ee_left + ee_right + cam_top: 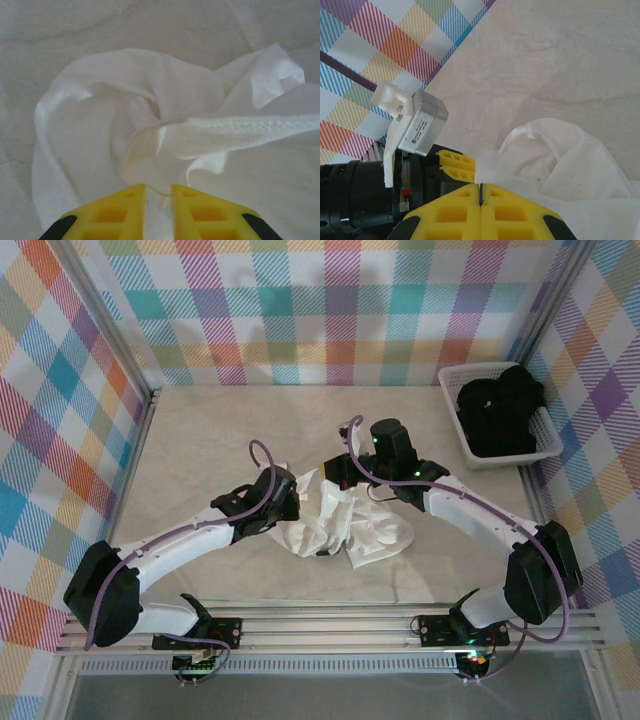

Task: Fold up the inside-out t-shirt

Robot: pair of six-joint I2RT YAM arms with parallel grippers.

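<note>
T-shirt [100,125]: thin matt white cloth. Table [200,430]: smooth, matt. Left pincer [158,190]: yellow plastic.

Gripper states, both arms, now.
Left gripper: slightly open, closing, over the white t-shirt.
Right gripper: shut, tips at the t-shirt's edge; a pinch cannot be told.

Bright, even light; soft shadows.

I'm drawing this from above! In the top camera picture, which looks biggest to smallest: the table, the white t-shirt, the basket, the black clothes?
1. Table.
2. White t-shirt and basket: about alike; the shirt is crumpled and partly under the arms, so I won't rank them.
3. Black clothes, inside the basket.
</note>
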